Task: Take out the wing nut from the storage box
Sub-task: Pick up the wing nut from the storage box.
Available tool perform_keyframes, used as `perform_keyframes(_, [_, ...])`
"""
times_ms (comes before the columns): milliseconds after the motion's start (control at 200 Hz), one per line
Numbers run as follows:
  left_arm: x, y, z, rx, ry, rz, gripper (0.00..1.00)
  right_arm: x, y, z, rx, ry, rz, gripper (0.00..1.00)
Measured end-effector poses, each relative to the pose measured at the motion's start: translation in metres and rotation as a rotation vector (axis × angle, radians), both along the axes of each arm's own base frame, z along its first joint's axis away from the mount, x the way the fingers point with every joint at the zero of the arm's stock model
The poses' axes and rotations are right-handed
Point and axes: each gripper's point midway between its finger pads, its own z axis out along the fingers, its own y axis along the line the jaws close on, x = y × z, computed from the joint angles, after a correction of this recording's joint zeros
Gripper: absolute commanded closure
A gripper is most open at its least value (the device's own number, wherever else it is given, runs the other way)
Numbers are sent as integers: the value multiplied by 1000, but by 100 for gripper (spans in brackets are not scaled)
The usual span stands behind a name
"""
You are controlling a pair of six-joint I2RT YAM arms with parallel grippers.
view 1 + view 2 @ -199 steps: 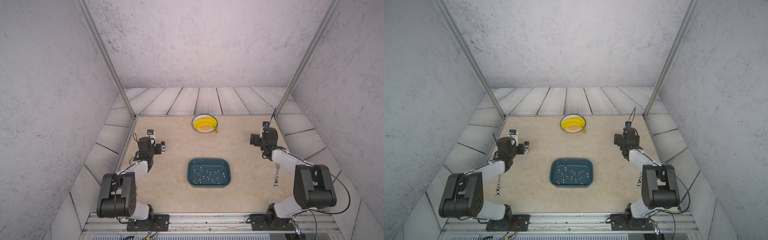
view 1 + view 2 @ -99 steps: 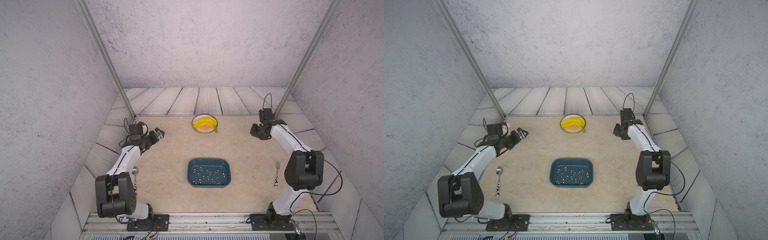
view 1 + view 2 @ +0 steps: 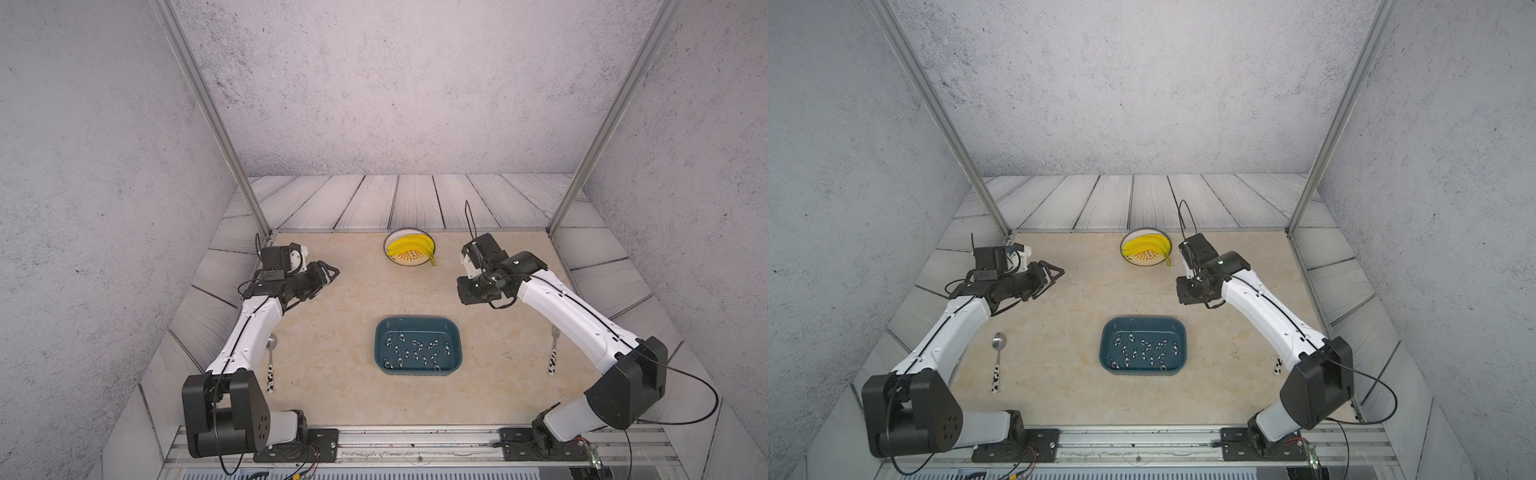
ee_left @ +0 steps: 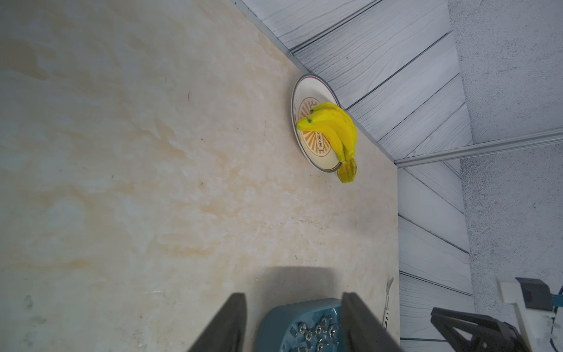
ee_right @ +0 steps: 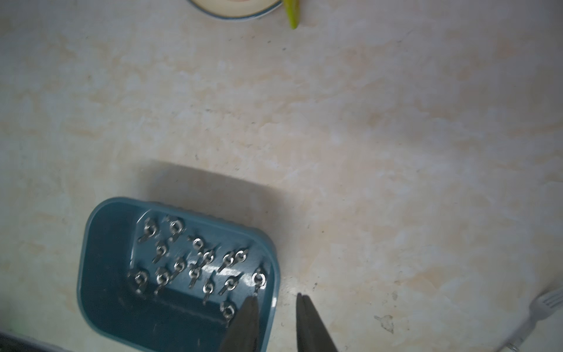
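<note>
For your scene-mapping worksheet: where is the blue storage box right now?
In both top views the storage box lies on the table, central and near the front: plate behind it, spoon to its left, fork to its right.

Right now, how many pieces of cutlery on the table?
2. A spoon lies beside the left arm, left of the storage box; a fork lies by the right arm, on the box's right. The arms may hide more.
</note>
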Motion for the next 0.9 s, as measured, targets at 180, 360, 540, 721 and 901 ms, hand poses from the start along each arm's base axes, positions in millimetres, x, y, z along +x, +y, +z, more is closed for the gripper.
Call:
perform_keyframes(180, [-24, -43, -10, 60, 29, -120, 100, -45, 50, -20, -19, 72, 212, 71])
perform_keyframes(360, [-47, -44, -25, 52, 70, -104, 81, -81, 88, -44, -36, 137, 431, 65])
perform_keyframes(540, [-51, -36, -35, 59, 122, -51, 56, -82, 107, -64, -56, 187, 491, 63])
perform_keyframes(721, [-52, -25, -45, 59, 167, 5, 54, -65, 128, -75, -52, 196, 471, 63])
perform_keyframes(901, [-54, -19, -52, 53, 199, 42, 54, -59, 136, -89, -46, 222, 410, 64])
